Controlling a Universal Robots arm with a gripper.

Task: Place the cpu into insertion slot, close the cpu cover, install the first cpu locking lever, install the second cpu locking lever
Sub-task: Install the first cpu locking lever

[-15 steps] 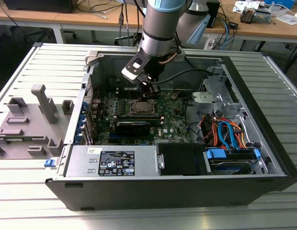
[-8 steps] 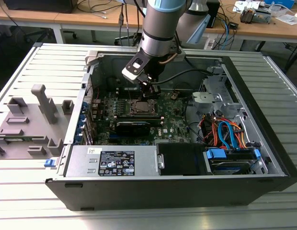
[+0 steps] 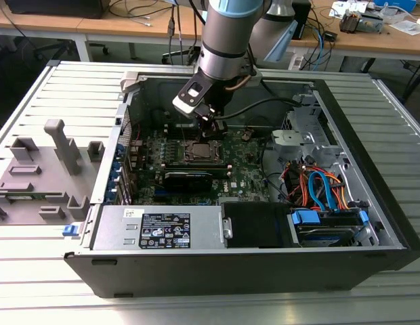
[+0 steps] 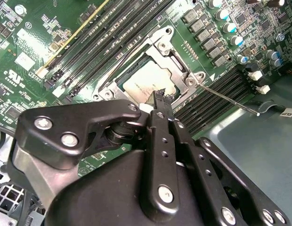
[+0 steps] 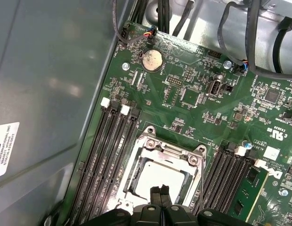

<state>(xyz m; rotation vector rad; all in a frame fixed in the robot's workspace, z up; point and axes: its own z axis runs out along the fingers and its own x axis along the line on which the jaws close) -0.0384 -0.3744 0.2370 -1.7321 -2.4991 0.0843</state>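
Note:
The cpu lies flat in the insertion slot on the green board, its silver top showing. The cpu cover lies down over it as a silver frame around the chip. My gripper is shut and holds nothing. Its tips are right above the chip's edge, and I cannot tell whether they touch it. One thin locking lever sticks out sideways from a corner of the socket, over the memory slots. A second wire lever runs along the opposite side.
Long black memory slots flank the socket. A black expansion card lies in front of it, with the power supply below. Coloured cables fill the case's right. A grey fixture stands outside at the exterior view's left.

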